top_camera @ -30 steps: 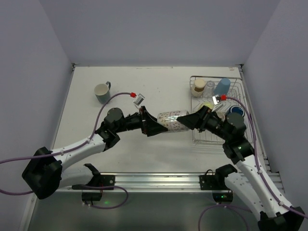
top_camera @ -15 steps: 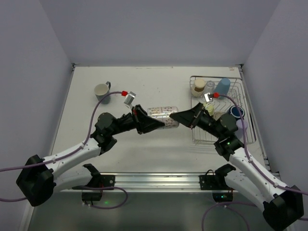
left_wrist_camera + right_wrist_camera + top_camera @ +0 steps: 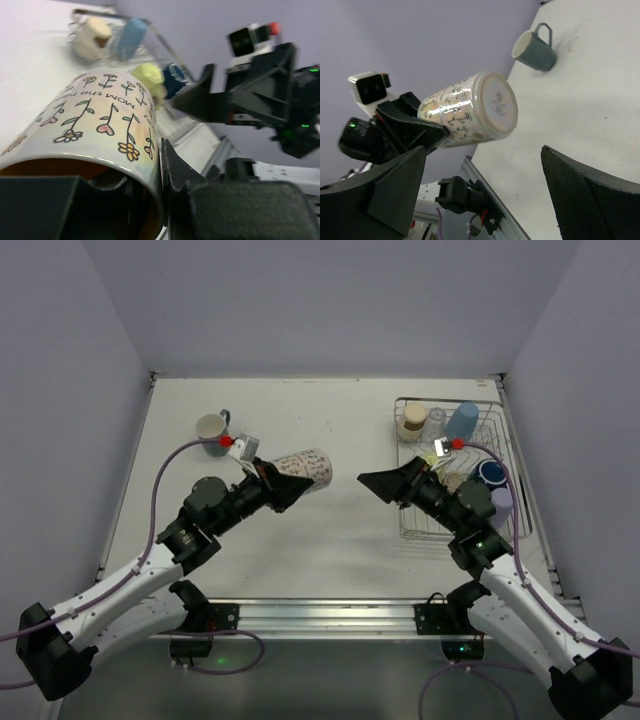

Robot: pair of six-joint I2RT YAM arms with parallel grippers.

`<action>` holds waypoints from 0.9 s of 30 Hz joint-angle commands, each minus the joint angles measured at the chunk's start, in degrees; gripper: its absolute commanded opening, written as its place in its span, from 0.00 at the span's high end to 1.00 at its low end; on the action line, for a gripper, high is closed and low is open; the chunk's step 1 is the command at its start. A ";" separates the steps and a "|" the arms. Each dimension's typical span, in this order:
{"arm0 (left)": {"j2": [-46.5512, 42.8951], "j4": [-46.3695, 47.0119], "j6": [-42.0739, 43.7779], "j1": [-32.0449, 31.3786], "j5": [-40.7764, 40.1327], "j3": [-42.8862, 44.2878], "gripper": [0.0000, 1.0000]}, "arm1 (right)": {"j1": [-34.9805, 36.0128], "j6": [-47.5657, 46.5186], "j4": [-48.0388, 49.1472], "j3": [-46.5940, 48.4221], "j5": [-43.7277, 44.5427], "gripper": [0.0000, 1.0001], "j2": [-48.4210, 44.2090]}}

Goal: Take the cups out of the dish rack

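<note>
Black two-finger left gripper (image 3: pixel 281 487): is clamping the rim of the floral mug (image 3: pixel 305 468). One finger seems to be inside the orange-lined mouth and one outside, though the wrist view is too close to be sure. It is holding the mug tilted in the air above the table (image 3: pixel 340 420), base pointing away from the wrist. This rim grip is leaving the base free for setting down.

Right gripper (image 3: pixel 372 482): is hanging with jaws spread wide and nothing between them. It is facing the mug's base, just left of the dish rack (image 3: pixel 425 525), and is probably free for the next pick.

Grey mug (image 3: pixel 212 428): is standing upright on the table's far left, marking a likely drop-off area.

Rack contents: cream cup (image 3: pixel 412 420), clear glass (image 3: pixel 436 418), light blue tumbler (image 3: pixel 462 420) and navy cup (image 3: pixel 490 470) are sitting among the tines, not yet unloaded.
</note>
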 commanded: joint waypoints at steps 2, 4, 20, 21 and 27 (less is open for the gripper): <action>8.35 -19.54 12.89 0.42 -21.14 15.07 1.00 | -0.15 -7.13 -11.87 4.94 6.20 0.01 -0.49; 15.05 -31.28 17.28 1.30 -25.18 25.17 1.00 | -0.06 -11.61 -17.44 8.09 6.73 0.01 -0.40; 63.74 -54.82 26.62 18.35 -17.47 69.65 1.00 | -0.06 -23.75 -42.42 10.49 13.32 0.01 -12.09; 65.26 -55.78 26.80 19.05 -17.82 71.34 1.00 | 0.02 -23.75 -42.51 10.22 13.32 0.01 -12.53; 75.20 -61.41 27.76 20.81 -17.03 80.22 1.00 | 0.03 -24.72 -44.35 9.16 15.87 0.01 -14.64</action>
